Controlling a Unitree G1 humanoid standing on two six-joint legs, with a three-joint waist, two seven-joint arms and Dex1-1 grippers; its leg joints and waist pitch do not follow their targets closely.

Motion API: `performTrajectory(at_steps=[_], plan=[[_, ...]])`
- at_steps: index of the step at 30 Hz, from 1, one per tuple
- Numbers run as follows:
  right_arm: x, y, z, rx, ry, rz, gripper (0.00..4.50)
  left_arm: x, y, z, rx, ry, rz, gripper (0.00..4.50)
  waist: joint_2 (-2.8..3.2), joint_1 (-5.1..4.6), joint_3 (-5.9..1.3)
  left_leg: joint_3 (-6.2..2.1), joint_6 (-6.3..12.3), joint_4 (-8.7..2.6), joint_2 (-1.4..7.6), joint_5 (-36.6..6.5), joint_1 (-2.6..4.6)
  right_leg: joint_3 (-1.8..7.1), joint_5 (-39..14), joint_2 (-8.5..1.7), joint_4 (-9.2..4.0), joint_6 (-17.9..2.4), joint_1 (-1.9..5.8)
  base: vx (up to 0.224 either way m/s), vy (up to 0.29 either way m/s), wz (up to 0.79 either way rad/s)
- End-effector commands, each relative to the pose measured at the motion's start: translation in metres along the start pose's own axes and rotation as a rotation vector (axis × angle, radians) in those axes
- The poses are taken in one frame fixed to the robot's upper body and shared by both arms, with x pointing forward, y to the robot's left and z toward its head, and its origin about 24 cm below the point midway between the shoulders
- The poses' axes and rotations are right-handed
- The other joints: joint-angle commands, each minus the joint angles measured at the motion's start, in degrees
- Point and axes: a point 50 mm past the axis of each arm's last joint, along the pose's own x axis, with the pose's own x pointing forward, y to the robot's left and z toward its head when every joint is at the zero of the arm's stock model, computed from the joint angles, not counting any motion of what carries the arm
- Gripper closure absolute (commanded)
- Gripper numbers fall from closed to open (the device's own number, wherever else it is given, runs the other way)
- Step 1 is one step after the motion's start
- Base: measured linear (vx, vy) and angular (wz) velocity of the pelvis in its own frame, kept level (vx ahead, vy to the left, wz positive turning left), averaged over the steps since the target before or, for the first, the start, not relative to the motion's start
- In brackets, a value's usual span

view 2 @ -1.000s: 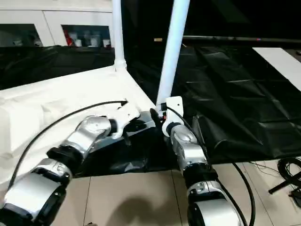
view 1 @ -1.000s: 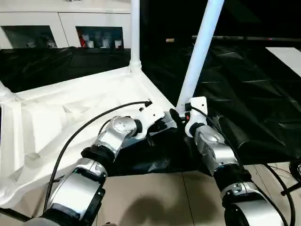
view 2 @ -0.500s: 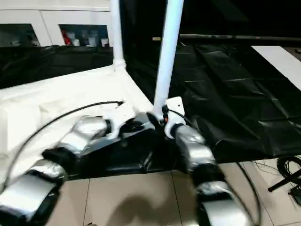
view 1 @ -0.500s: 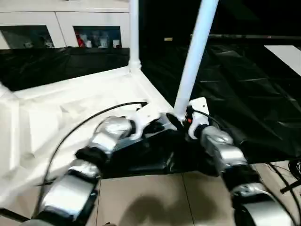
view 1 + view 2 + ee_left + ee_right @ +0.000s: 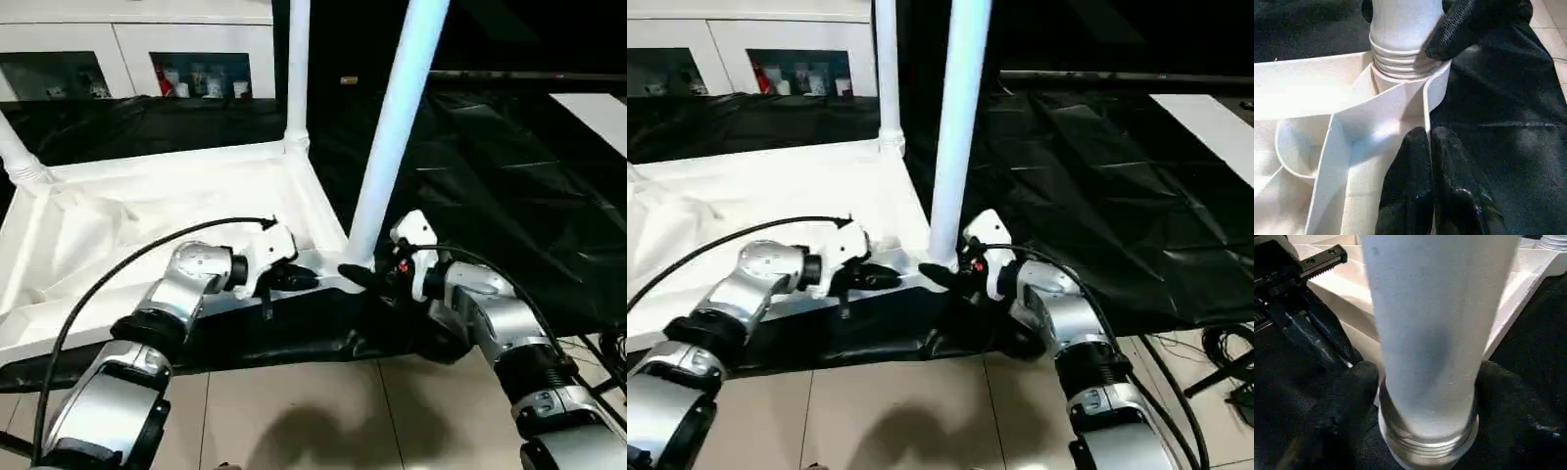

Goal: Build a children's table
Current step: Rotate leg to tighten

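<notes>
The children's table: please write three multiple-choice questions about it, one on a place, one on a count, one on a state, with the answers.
1. Where does the right gripper sit?
A. at the base of the nearest leg
B. on the floor tiles
C. at the cabinet

2. How many legs stand up from the table top in the left eye view?
A. one
B. three
C. five

3. How are the left gripper's fingers?
A. wide apart
B. closed on the rim
C. around a leg

Answers: 1 A, its fingers flank the nearest leg just above the threaded collar. 2 B, the nearest, one at the far corner and one at the left. 3 B, the two black fingers pinch the rim between them.
</notes>
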Motion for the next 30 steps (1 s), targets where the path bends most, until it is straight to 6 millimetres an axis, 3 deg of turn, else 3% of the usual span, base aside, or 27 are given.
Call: performTrajectory(at_steps=[1,8,13,17,19,21,22,23,30], plan=[[0.002,0.004,0.002,-0.003,0.000,0.049,1.54,-0.001,-0.004,-0.007,-0.041,-0.037,0.005,4.50,-1.02,0.25,-3.26,0.67,4.05,-3.02,0.20,-8.6,-0.24,2.28,-9.8,-3.18,-3.94,-11.9,3.25,0.000,0.000,0.00],[0.002,0.004,-0.003,-0.009,0.018,0.034,1.97,-0.001,-0.006,-0.008,-0.045,-0.034,-0.012,4.50,-0.84,0.19,-3.32,0.68,3.86,-2.97,0.21,-8.2,-0.24,2.31,-8.5,-3.09,-3.82,-12.1,3.25,0.000,0.000,0.00],[0.000,-0.005,-0.010,-0.013,0.010,-0.126,2.03,0.004,-0.005,-0.006,-0.035,-0.022,0.014,4.50,-0.82,-0.05,-3.21,0.64,3.16,-3.09,0.16,-9.1,-0.21,2.32,-10.3,-3.17,-4.03,-11.8,3.15,0.000,0.000,0.00],[0.002,-0.012,-0.024,0.121,-0.007,-0.427,2.05,0.032,-0.005,0.003,-0.052,-0.006,0.114,4.50,-0.68,-0.27,-3.05,0.67,1.90,-3.26,0.19,-10.1,0.17,2.45,-12.8,-3.08,-4.46,-10.9,2.70,0.000,0.000,0.00],[0.007,-0.011,-0.028,0.162,0.000,-0.514,2.05,0.044,-0.007,0.010,-0.053,-0.013,0.123,4.50,-0.85,-0.23,-3.22,0.58,1.54,-3.26,0.06,-9.4,0.09,2.42,-12.2,-3.02,-4.27,-10.6,2.95,0.000,0.000,0.00],[0.012,-0.010,-0.030,0.202,0.005,-0.607,2.05,0.058,-0.011,0.019,-0.047,-0.018,0.132,4.50,-0.44,-0.33,-3.29,0.67,2.07,-3.11,-0.19,-9.2,-0.08,2.50,-10.4,-2.91,-4.37,-10.5,3.04,0.000,0.000,0.00],[0.012,-0.010,-0.030,0.202,0.005,-0.607,2.05,0.058,-0.011,0.019,-0.047,-0.018,0.132,4.50,-0.42,-0.28,-3.33,0.64,2.06,-3.12,-0.17,-9.2,0.02,2.49,-10.5,-2.95,-4.37,-10.5,2.99,0.000,0.000,0.00],[0.020,-0.007,-0.029,0.233,0.001,-0.666,2.05,0.071,-0.014,0.027,-0.046,-0.026,0.150,4.50,-0.04,-0.23,-3.33,0.57,1.93,-3.14,-0.19,-9.4,0.06,2.45,-10.6,-2.98,-4.35,-10.5,3.00,0.000,0.000,0.00],[0.037,0.000,-0.021,0.195,0.013,-0.677,2.05,0.083,-0.017,0.037,-0.032,-0.038,0.169,4.50,-0.13,-0.36,-3.28,0.53,2.05,-3.21,-0.24,-10.8,-0.01,2.38,-11.5,-2.91,-4.66,-10.1,3.03,0.000,0.000,0.00]])
